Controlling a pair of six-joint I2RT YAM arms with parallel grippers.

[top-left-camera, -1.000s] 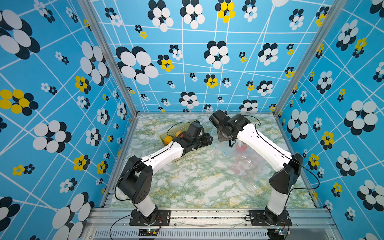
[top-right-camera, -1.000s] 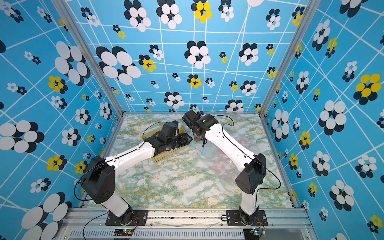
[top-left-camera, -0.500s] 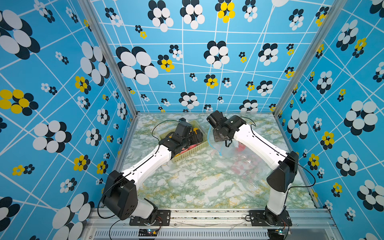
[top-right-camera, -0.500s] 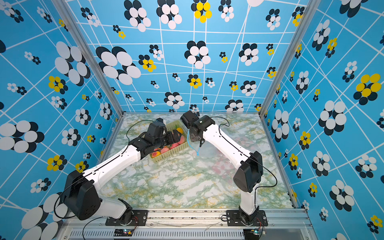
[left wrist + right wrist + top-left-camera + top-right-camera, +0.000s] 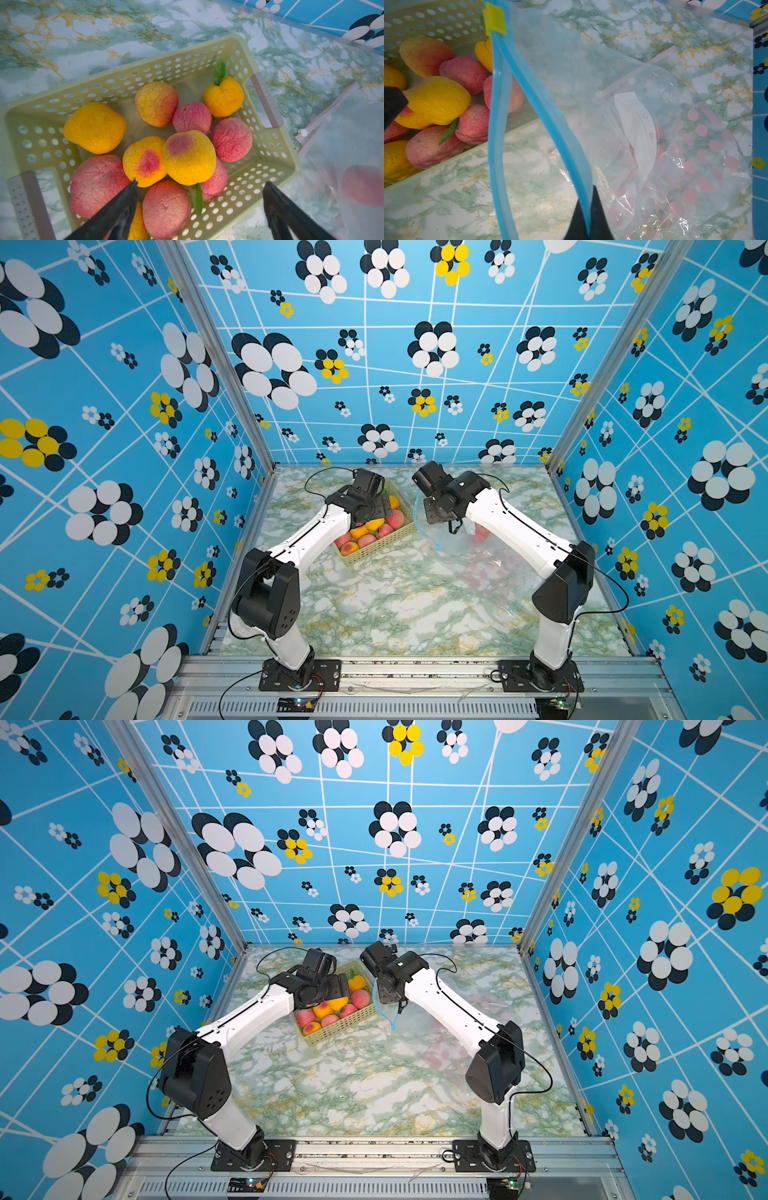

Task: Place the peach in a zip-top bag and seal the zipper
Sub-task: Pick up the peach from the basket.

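Several peaches (image 5: 188,156), red and yellow, lie in a pale green perforated basket (image 5: 187,52), seen in both top views (image 5: 376,549) (image 5: 340,1025). My left gripper (image 5: 201,184) hangs open over them, holding nothing; a top view shows it above the basket (image 5: 380,510). My right gripper (image 5: 588,197) is shut on the blue zipper strip (image 5: 497,124) of a clear zip-top bag (image 5: 571,83), holding its mouth up beside the basket (image 5: 415,514). The strip's two sides are parted. A yellow slider (image 5: 494,19) sits at its far end.
More clear bags with pink dots (image 5: 702,166) lie flat on the marble table to the right (image 5: 490,572). A reddish fruit (image 5: 363,185) shows blurred through plastic; I cannot tell which bag holds it. Blue patterned walls close in three sides.
My left gripper has swung away from the bag's mouth to above the basket, and its jaws have opened wider. The right gripper keeps its hold on the bag.
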